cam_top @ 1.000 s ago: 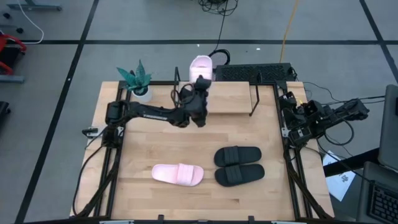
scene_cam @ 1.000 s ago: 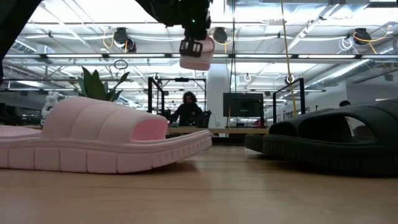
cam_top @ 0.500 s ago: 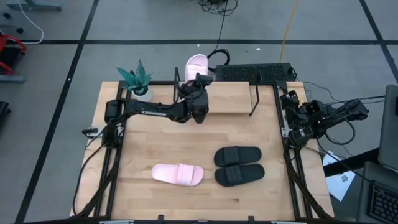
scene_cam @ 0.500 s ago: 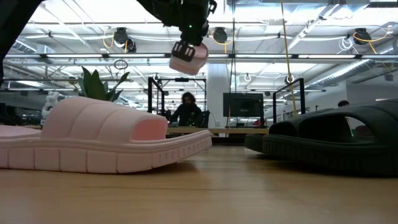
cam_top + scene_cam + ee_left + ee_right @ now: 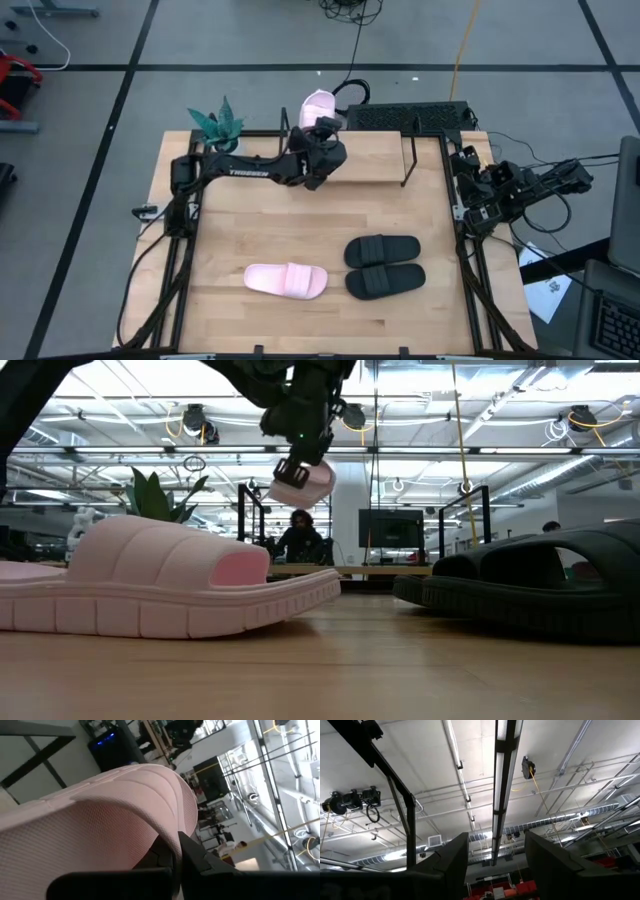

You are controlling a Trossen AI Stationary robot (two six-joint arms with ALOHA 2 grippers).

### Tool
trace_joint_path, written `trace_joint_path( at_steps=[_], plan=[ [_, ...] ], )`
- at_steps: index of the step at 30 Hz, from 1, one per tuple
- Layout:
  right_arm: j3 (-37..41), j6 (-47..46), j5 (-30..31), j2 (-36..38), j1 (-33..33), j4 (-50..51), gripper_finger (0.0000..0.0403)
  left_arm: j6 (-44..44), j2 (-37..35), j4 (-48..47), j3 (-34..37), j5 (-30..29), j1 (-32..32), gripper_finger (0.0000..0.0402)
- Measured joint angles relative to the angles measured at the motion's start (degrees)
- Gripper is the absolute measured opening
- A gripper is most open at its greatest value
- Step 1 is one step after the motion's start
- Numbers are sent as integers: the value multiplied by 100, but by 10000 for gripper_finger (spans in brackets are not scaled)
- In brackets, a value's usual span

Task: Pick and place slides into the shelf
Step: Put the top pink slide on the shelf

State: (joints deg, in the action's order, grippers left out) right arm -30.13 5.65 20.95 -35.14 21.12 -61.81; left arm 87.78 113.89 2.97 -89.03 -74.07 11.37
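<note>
A pale pink slide (image 5: 318, 104) hangs in the air over the shelf's far left end, with my left gripper (image 5: 322, 128) shut on it. In the low view that slide (image 5: 301, 481) is tilted, high above the table. The shelf (image 5: 375, 156), a light board between thin black wire end frames, stands at the table's far edge. The other pink slide (image 5: 287, 280) lies sole down near the front, and two black slides (image 5: 383, 250) (image 5: 385, 281) lie side by side to its right. My right gripper (image 5: 495, 865) is open, folded back at the table's right edge and pointing up. My left gripper pinches the pink slide's wide strap at its edge (image 5: 172, 827) between its two fingers (image 5: 196, 856). The fingers come roughly level from the table's near side. The slide is lifted clear and tilted, touching neither shelf nor table.
A small potted plant (image 5: 222, 130) stands at the table's far left corner, beside the shelf's left wire frame (image 5: 283, 124). A black keyboard-like unit (image 5: 410, 116) lies behind the shelf. The table's middle is bare wood between shelf and slides.
My left gripper has sunk and gone a little toward the table's far edge, rolling its wrist. The pink slide in its hold has come down with it and tipped from nearly level to slanted. The right arm has kept still.
</note>
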Motion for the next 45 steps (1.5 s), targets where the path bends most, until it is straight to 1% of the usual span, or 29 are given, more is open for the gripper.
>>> trace_joint_path(
  at_steps=[3,8,14,16,20,23,26,32,42,45],
  plan=[
    [0,0,0,0,0,-1,185,159,0,-197,-2,296,92,0],
    [0,0,2,-2,0,37,185,422,127,-463,-2,368,151,0],
    [0,0,13,0,0,82,185,735,431,-487,0,513,235,0],
    [0,0,15,1,0,84,185,782,442,-674,0,643,290,0],
    [0,0,24,16,-1,88,185,925,433,-1053,0,675,371,0],
    [0,116,157,17,-2,81,185,1339,434,-1190,0,809,372,0],
    [2,217,313,17,-2,85,185,1859,460,-1601,0,822,361,0],
    [2,254,313,22,-2,82,185,2681,470,-2211,4,946,372,0],
    [2,254,308,24,-2,82,185,2824,470,-2643,4,1035,466,0],
    [2,254,308,24,-2,82,185,2872,470,-2753,4,1210,502,0]
  ],
)
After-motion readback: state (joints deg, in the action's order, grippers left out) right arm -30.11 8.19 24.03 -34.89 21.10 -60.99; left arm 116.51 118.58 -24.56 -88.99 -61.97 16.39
